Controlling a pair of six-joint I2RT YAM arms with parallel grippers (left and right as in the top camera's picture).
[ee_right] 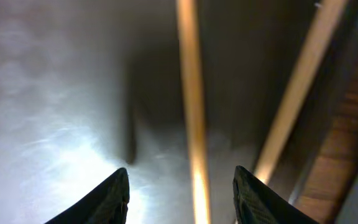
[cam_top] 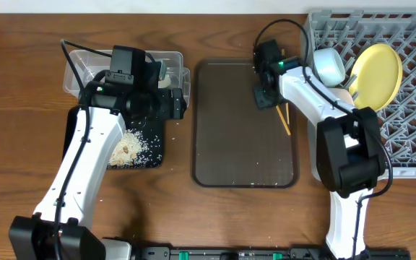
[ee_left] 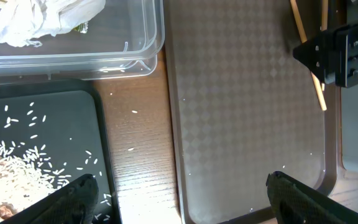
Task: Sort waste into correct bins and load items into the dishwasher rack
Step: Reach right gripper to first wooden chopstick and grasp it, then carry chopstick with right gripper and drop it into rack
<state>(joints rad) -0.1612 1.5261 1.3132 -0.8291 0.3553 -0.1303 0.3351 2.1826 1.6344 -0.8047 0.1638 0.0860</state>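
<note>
My right gripper [cam_top: 264, 97] [ee_right: 180, 171] is open, low over the upper right of the brown serving tray [cam_top: 237, 144]. One wooden chopstick [ee_right: 191, 93] lies between its fingers, and a second one [ee_right: 300, 81] lies just to the right. The chopsticks [cam_top: 286, 119] rest by the tray's right rim. My left gripper [cam_top: 175, 105] [ee_left: 180, 183] is open and empty, between the black tray [ee_left: 73, 124] and the serving tray. Rice [ee_left: 17, 168] lies in the black tray. The clear tub [ee_left: 148, 37] holds a white crumpled scrap [ee_left: 36, 15]. The grey rack [cam_top: 410, 108] holds the yellow plate [cam_top: 376, 76] and a pale bowl [cam_top: 328, 65].
The serving tray [ee_left: 247, 112] fills the middle of the table, with a few rice grains on it. Stray grains lie on the wood between it and the black tray [cam_top: 150, 148]. The clear tub [cam_top: 78, 68] stands behind the black tray.
</note>
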